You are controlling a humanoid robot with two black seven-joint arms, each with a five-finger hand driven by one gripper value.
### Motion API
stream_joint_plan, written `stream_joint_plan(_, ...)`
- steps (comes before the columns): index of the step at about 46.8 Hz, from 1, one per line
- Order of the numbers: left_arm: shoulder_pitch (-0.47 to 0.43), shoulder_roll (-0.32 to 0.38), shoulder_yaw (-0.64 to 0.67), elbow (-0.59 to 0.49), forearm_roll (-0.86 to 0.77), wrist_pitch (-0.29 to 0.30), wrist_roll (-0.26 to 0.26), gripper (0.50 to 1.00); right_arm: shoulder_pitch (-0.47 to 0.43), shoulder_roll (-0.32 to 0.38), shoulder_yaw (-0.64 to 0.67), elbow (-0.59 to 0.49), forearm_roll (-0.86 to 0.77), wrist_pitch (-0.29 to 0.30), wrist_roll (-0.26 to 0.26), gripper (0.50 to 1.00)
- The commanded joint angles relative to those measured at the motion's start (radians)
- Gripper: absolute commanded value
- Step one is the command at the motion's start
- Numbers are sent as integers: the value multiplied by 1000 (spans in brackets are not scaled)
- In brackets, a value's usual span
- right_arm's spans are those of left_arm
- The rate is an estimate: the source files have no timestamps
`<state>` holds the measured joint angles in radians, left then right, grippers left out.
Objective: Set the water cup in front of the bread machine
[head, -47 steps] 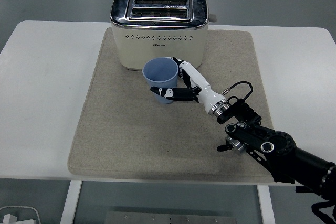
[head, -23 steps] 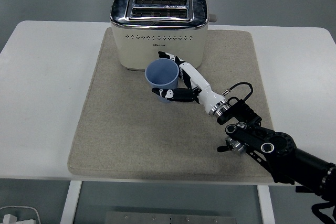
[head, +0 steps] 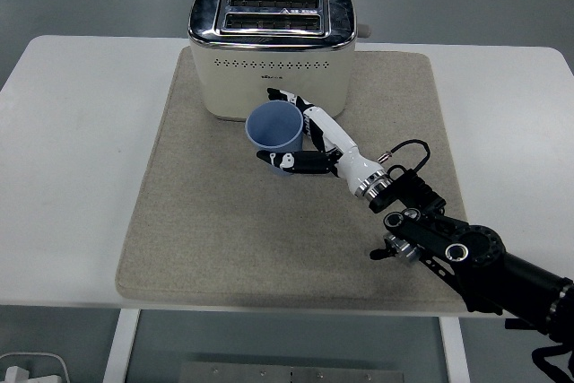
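A light blue water cup (head: 274, 131) is held slightly tilted over the beige mat (head: 206, 221), just in front of the cream bread machine (head: 272, 51) with its chrome top and two slots. My right hand (head: 300, 136) reaches in from the lower right, and its white and black fingers wrap the cup's right side and lower front. The cup's mouth faces up and it looks empty. The cup's base is partly hidden by my thumb.
The mat covers the middle of the white table (head: 72, 159). My right arm (head: 448, 244) crosses the mat's lower right corner. The bread machine's lever sticks out on its right side (head: 362, 30).
The cup and my right hand have hardly shifted since a second ago. Hardly any movement in the last half second.
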<state>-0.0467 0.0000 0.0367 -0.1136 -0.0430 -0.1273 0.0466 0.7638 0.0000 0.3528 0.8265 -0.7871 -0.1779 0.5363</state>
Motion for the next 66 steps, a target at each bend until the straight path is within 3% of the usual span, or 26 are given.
stream_joint_plan(1,-1,0,0,-1,0,0,1,996,2,0,2,-1,0,0,-2,919)
stream_joint_plan(27,1,0,0,0,0,0,1,996,3,0,14,-1,8,2,-4,919)
stream_joint_plan(56,1,0,0,0,0,0,1,996,-6,-67,23,10,19,3,2,919)
stream_joint_plan(66,1,0,0,0,0,0,1,996,-21,-110,25,109,20,0,1,921)
